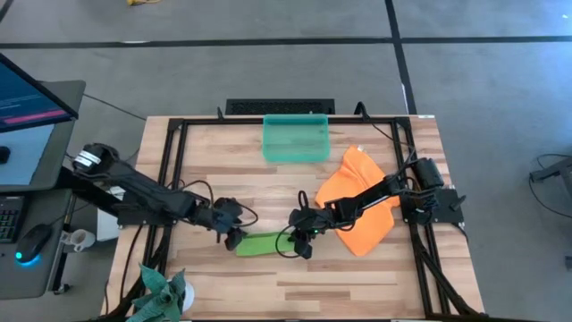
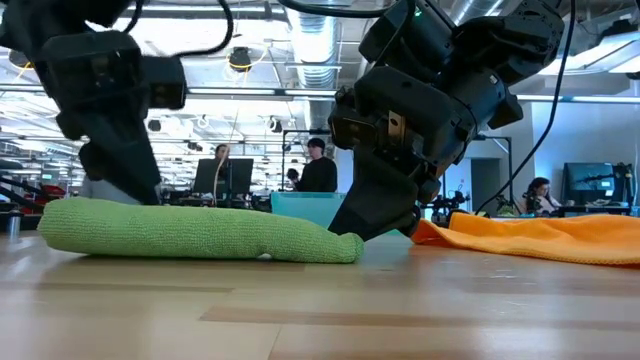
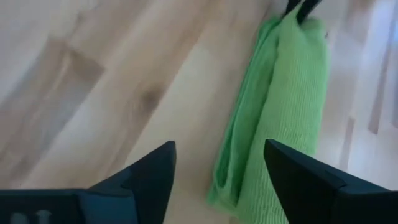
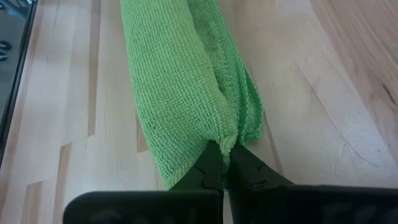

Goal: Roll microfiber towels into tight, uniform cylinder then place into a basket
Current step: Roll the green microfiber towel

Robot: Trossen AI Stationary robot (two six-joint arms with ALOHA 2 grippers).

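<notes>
A lime green microfiber towel, rolled into a cylinder, lies on the wooden table near its middle. My right gripper is shut on its right end. My left gripper stands open just above the roll's left end, touching nothing. The orange microfiber towel lies crumpled flat at the right, partly under my right arm. The teal basket stands at the table's far edge, nothing in it. My right gripper pinches the outer layers at the green roll's right end between its two fingertips. The fingers slant down from the table's right, along the roll. The roll lies along its whole length on the table.
A dark teal spiky plant-like thing sits at the table's near left corner. A black frame runs around the table's sides. Bare wood lies between the roll and the basket. People sit at desks in the room behind.
</notes>
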